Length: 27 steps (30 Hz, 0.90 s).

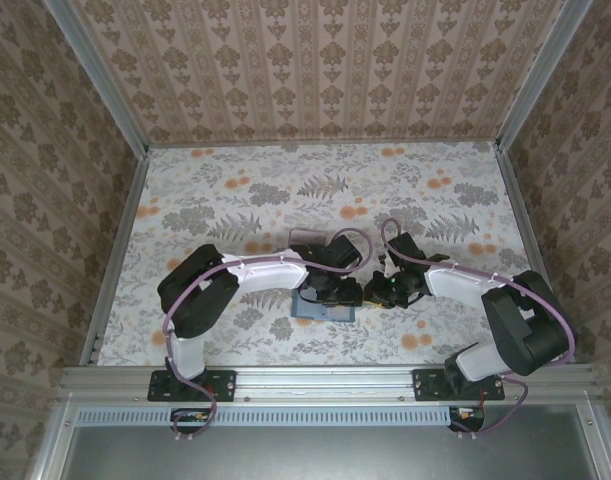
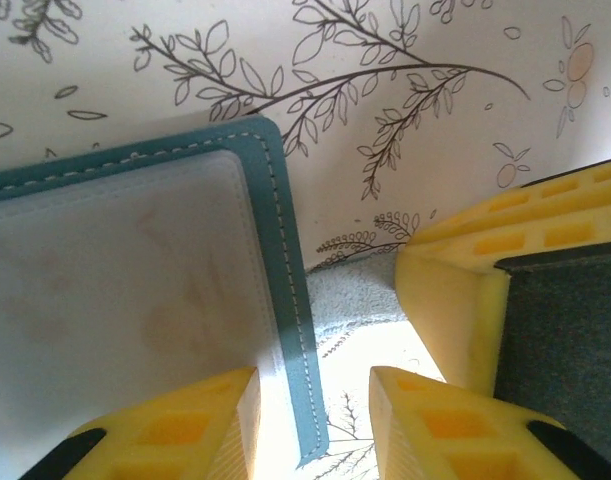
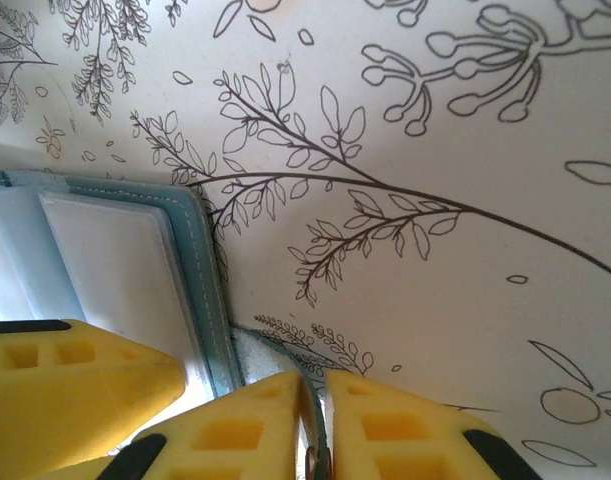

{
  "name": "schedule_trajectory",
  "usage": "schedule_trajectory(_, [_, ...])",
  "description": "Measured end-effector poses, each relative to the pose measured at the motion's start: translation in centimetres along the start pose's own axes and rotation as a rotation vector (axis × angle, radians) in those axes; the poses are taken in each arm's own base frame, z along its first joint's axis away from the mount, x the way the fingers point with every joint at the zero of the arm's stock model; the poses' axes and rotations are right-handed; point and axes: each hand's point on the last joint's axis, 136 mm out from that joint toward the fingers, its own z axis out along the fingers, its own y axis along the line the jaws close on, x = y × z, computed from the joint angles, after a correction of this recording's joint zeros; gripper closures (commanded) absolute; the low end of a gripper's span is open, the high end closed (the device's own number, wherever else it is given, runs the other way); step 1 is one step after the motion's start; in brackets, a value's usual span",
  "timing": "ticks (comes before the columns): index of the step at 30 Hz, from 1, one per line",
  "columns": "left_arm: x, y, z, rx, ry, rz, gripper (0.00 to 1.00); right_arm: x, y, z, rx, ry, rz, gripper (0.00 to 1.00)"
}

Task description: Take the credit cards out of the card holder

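Two tools close together over small teal-blue booklet-style card holder (image 1: pixel 320 313), open flat on floral-print table (image 1: pixel 235 180), 6 o'clock of centre. Left tool (image 2: pixel 312 385): jaws apart, astride holder's stitched edge, one yellow finger (image 2: pixel 185 430) over blue-grey panel. Right tool (image 3: pixel 315 385), holder's 3 o'clock: jaws nearly together, thin edge-on sliver between; grip unclear. Pale lilac rectangular card (image 1: pixel 305 237) at holder's 12 o'clock.

left gripper (image 2: pixel 313 390) parted, right gripper (image 3: pixel 315 390) pinched nearly closed, arms converging.

Floral-print table (image 1: pixel 235 190), card holder (image 1: pixel 320 312), lilac-grey card (image 1: pixel 305 236)
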Motion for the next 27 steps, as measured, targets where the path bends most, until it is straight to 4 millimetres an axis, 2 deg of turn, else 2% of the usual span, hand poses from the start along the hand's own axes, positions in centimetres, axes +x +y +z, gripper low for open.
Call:
schedule_trajectory(9, [0.4,1.3,-0.4,-0.081,0.019,0.0,0.65,0.0,0.0,0.0,0.001,0.001,0.0,0.85])
schedule_trajectory(27, [0.0,3.7,-1.8,-0.392,0.018,0.083,0.59,0.1,-0.1,0.0,0.003,0.003,0.001,0.84])
